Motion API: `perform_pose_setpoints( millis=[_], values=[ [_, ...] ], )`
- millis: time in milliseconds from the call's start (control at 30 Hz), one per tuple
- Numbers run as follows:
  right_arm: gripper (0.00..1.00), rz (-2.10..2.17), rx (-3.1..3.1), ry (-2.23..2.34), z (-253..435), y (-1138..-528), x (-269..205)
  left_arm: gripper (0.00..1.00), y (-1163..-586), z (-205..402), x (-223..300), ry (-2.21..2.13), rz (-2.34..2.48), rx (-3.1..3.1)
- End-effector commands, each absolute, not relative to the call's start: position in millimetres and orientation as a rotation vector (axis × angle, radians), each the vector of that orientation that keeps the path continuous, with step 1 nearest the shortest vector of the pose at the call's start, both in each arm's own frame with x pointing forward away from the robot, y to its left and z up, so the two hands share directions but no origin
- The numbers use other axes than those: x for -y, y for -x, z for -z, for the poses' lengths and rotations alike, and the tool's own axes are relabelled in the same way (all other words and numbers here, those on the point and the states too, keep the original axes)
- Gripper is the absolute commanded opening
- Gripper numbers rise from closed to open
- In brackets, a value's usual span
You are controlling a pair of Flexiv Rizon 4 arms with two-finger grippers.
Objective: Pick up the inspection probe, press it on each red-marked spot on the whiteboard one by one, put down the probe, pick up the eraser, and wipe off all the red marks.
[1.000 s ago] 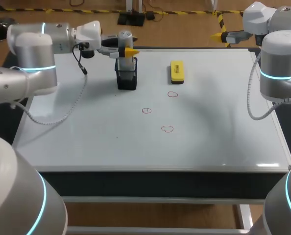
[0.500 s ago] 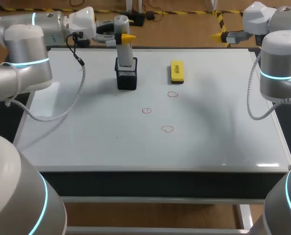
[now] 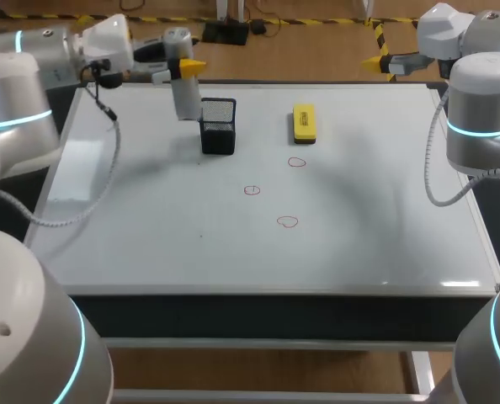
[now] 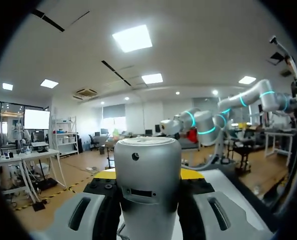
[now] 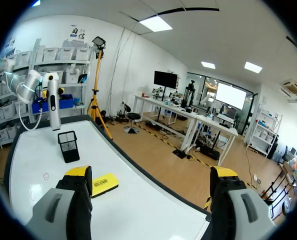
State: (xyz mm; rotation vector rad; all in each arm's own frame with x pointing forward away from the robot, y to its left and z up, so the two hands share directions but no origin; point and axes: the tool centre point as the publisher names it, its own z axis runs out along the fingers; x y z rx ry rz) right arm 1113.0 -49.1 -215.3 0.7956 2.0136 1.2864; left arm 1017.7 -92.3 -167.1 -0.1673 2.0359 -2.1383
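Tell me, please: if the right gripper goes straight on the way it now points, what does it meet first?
Nothing on the table, it seems. The open right gripper points past the edge of the whiteboard; the eraser and black holder lie to one side. Depth is unclear.

The left gripper (image 4: 148,174) is clamped on the inspection probe (image 4: 147,197), a grey metal cylinder that fills the space between the fingers (image 4: 83,212). The black pads press against it from both sides. The yellow tips (image 4: 104,174) show only as thin bands just behind the cylinder, one on either side. The probe's flat round cap faces upward, with a small dark hole near its rim and a narrow slot lower on the body. A strip of the whiteboard (image 4: 233,195) shows beyond one finger.
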Motion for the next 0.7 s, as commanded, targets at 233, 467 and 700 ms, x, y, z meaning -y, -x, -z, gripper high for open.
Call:
perform_pose_setpoints(
  millis=[233,467,700],
  values=[
    [1.0,-1.288,-2.013,-0.795,215.7,-1113.4,49.4,0.0,-982.1,190.3,67.5,0.307,2.097,-1.953],
    [1.0,-1.288,-2.013,-0.795,215.7,-1113.4,49.4,0.0,-978.8,207.2,58.9,0.347,2.095,-1.943],
    [1.0,-1.288,-2.013,-0.795,215.7,-1113.4,49.4,0.0,-980.8,226.3,51.6,0.4,2.1,-1.957]
  ],
)
